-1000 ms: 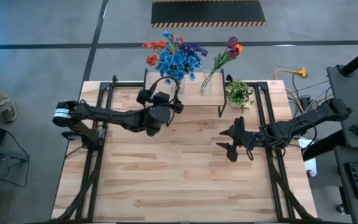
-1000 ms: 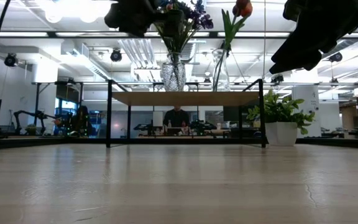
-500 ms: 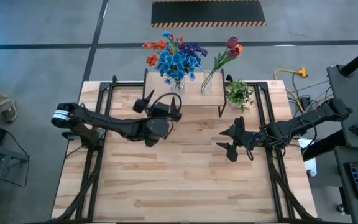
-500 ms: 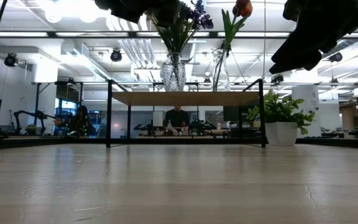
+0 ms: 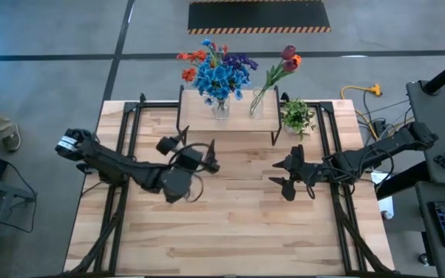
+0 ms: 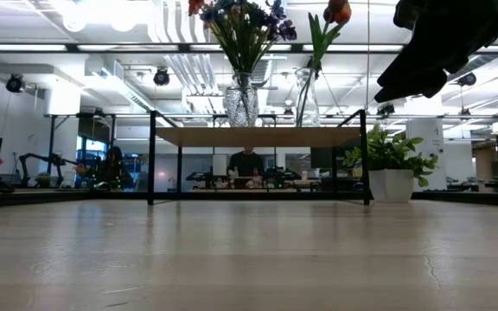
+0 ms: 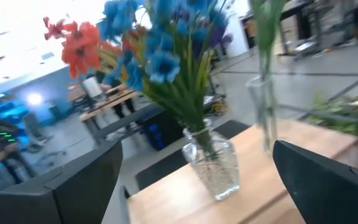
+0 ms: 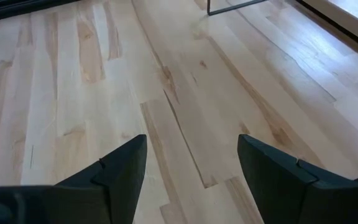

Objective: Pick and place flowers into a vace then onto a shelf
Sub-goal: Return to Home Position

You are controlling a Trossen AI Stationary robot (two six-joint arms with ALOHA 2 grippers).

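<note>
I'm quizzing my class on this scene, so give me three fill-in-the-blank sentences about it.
The shelf holds ___ vases. The left gripper is not shut but ___. In the high view, the potted plant stands to the shelf's ___.
Missing: two; open; right.

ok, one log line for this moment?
flowers in vase | vase on shelf | left fingers open, empty | right fingers open, empty, over table

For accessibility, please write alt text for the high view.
Two glass vases of flowers stand on the small shelf at the far edge of the table, a potted plant beside it. Nearer, the left gripper and right gripper hang open over the table.
</note>
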